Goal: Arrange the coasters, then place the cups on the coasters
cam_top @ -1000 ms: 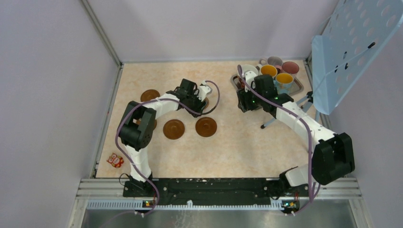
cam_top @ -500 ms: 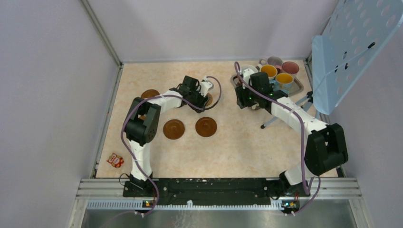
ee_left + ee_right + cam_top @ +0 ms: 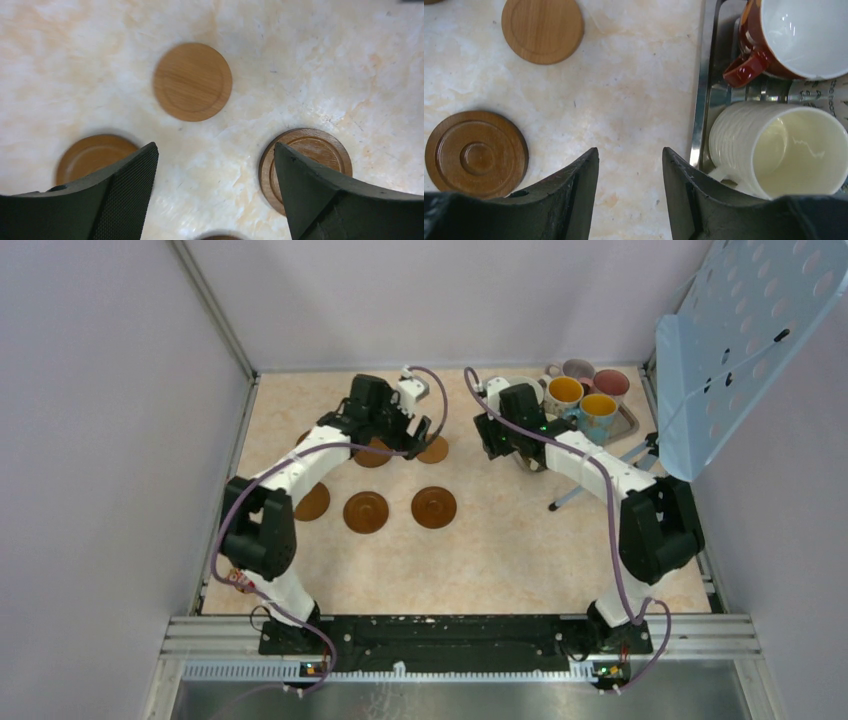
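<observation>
Writing: dark print is showing on a white cup (image 3: 824, 95) at the right edge of the right wrist view, too small and too cropped to read. A small red packet (image 3: 243, 578) is lying by the left edge of the counter (image 3: 500, 560), its label unreadable. Coasters (image 3: 366, 511): six are showing from above, all lying flat on the counter, two partly under the left arm; one (image 3: 192, 81) is lighter than the rest. Cups (image 3: 598, 405): four are standing clear in the tray (image 3: 702, 100) at the far right, the right arm covering the others. The right wrist view is adding a cream cup (image 3: 774, 150) and a red cup (image 3: 794, 30) with a white inside. Left pincer (image 3: 214, 152) is hanging wide open above the coasters, holding nothing. Right pincer (image 3: 630, 152) is standing part open over bare counter just beside the tray, holding nothing.
</observation>
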`<state>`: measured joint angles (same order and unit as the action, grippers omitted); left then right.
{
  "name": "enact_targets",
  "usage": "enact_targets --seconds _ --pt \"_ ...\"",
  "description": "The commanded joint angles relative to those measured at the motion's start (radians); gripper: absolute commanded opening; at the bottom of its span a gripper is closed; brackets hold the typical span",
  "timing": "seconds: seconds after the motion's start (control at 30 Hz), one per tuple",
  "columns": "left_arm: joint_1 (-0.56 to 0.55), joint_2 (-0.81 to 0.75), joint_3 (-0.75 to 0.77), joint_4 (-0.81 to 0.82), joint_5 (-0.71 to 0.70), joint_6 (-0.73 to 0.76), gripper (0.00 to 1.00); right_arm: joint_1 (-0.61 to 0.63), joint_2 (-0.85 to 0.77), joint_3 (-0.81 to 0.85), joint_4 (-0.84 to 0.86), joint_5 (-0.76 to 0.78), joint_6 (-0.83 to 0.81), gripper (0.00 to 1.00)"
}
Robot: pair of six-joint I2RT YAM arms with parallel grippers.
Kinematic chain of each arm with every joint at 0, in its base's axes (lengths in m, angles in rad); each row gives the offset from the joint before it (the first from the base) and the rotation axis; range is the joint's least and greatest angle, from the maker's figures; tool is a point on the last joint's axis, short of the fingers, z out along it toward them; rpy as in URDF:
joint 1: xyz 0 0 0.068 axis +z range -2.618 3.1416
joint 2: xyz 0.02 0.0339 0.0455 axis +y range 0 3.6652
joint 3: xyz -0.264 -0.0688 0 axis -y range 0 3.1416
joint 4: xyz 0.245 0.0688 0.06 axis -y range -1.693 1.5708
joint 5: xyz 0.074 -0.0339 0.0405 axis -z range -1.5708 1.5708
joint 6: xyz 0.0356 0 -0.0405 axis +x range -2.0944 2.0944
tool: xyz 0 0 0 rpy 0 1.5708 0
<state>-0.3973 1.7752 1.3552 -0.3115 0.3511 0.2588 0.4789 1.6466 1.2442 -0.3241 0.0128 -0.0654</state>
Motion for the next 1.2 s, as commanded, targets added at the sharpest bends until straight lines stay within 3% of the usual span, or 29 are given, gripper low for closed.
enact_targets --seconds 0.0,0.43,0.67,1.17 --pt "0.047 -0.157 -0.049 -0.008 0.024 -0.028 0.97 0.019 0.08 0.104 0.03 0.076 -0.02 0.49" --pt "0.056 -0.387 -0.171 0.004 0.029 -0.044 0.99 0.023 0.316 0.242 0.106 0.151 -0.017 0.46" --pt "0.056 -0.436 -0.185 0.008 0.047 -0.063 0.99 0.004 0.411 0.311 0.139 0.196 -0.02 0.4" --pt "0.057 -0.499 -0.188 0.016 0.051 -0.078 0.99 -0.08 0.599 0.494 0.119 0.17 0.006 0.38"
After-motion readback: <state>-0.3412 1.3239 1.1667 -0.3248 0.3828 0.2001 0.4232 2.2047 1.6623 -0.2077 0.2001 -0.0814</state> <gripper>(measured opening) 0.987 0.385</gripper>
